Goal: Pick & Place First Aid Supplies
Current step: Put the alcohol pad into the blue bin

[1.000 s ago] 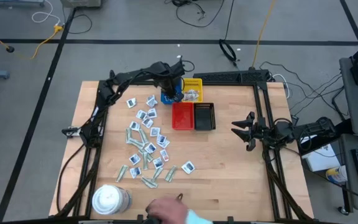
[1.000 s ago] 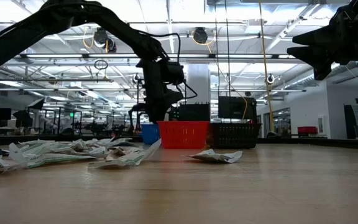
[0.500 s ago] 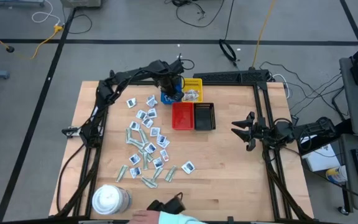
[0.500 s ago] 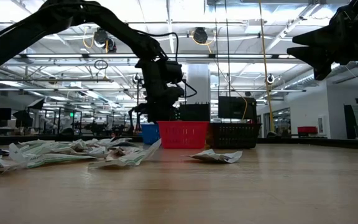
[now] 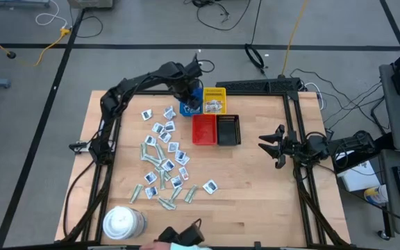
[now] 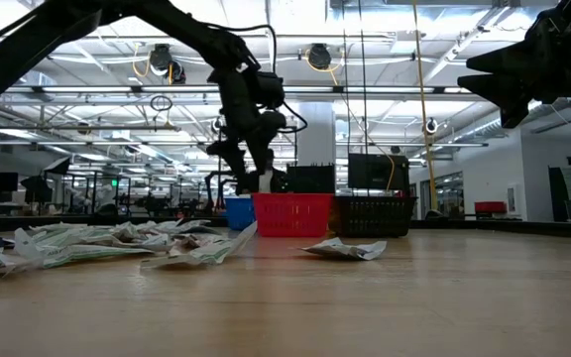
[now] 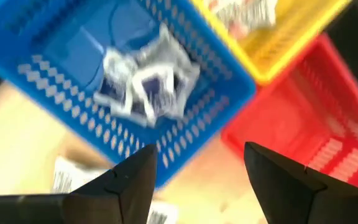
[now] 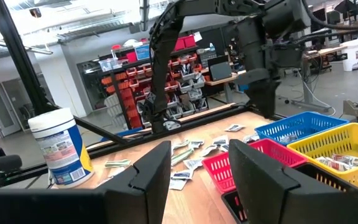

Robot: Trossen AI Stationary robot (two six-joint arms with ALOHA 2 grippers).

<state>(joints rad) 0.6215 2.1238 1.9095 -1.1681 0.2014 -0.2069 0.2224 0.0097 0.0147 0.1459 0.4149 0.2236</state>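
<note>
Two packets (image 7: 148, 90) lie in blue tray (image 7: 55, 50) under open-fingered left gripper (image 7: 197, 180)

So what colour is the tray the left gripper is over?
Blue: the blue tray with white packets inside, clearest in the left wrist view.

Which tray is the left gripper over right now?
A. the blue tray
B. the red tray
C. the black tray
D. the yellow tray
A: in the high view the left gripper hangs above the blue tray, and its wrist view looks down past open fingers into the blue tray, where white packets lie.
</note>
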